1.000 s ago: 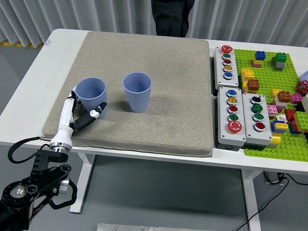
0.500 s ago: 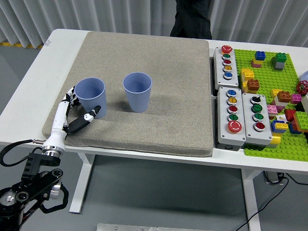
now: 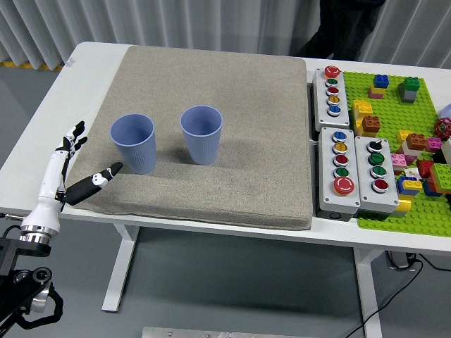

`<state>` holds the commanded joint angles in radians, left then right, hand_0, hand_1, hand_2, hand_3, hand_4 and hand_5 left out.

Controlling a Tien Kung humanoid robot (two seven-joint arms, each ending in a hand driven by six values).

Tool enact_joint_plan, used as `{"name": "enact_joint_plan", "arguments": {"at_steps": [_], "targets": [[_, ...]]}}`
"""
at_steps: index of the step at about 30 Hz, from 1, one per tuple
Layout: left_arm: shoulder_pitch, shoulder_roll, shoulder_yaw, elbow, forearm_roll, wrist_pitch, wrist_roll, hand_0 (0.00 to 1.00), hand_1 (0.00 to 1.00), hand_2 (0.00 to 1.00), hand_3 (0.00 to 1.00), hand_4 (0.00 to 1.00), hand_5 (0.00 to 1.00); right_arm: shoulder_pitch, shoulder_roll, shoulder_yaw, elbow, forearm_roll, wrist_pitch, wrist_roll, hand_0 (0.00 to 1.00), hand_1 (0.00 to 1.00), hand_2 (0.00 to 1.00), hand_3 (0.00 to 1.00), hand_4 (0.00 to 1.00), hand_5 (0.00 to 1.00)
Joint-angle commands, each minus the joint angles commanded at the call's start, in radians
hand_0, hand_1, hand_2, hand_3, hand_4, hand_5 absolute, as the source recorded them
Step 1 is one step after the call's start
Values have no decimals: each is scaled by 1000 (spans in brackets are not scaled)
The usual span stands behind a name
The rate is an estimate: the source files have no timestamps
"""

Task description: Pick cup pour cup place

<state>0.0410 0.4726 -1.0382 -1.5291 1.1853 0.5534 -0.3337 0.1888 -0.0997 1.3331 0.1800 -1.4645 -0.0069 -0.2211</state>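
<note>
Two blue ribbed cups stand upright on the grey mat [image 3: 232, 84]. The left cup [image 3: 134, 144] is near the mat's left front part. The right cup [image 3: 201, 134] stands a short way to its right. My left hand [image 3: 70, 172] is open and empty, at the mat's left edge, to the left of the left cup and apart from it. Its thumb points toward the cup's base. My right hand is out of view.
Grey button boxes [image 3: 352, 169] stand right of the mat. A green baseplate [image 3: 394, 105] with several coloured bricks lies at the far right. A person in dark clothes [image 3: 345, 28] stands at the table's far side.
My left hand has let go of the left cup and pulled back to the left and toward me. The cup stays standing. The person has moved to the right.
</note>
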Motion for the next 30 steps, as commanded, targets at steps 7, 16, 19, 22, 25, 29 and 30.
{"name": "enact_joint_plan", "arguments": {"at_steps": [7, 16, 19, 22, 25, 29, 30], "targets": [[-99, -12, -58, -69, -69, 35, -22, 876, 863, 991, 998, 924, 576, 4, -2, -12, 0, 17, -3, 1, 689, 658, 578, 583, 2, 12], [-336, -26, -112, 51, -213, 31, -47, 848, 836, 937, 998, 918, 669, 10, -8, -50, 0, 60, -6, 2, 690, 658, 579, 582, 2, 10], [-383, -22, -113, 76, -215, 31, -47, 844, 835, 931, 998, 910, 680, 10, -9, -56, 0, 66, -6, 2, 689, 658, 577, 582, 2, 9], [-415, -21, -117, 95, -223, 29, -46, 844, 835, 931, 998, 910, 680, 12, -10, -59, 0, 68, -7, 3, 689, 658, 577, 582, 2, 9], [-455, -15, -113, 120, -242, 24, -50, 844, 835, 929, 998, 913, 679, 15, -11, -61, 0, 71, -8, 4, 689, 658, 578, 583, 2, 2], [-497, -9, -104, 170, -332, -6, -71, 838, 818, 902, 965, 928, 706, 18, -11, -67, 0, 79, -10, 5, 689, 659, 580, 583, 2, 2], [-514, -9, -105, 193, -369, -26, -75, 838, 818, 902, 965, 928, 706, 18, -11, -70, 0, 83, -11, 5, 689, 659, 580, 583, 2, 2]]}}
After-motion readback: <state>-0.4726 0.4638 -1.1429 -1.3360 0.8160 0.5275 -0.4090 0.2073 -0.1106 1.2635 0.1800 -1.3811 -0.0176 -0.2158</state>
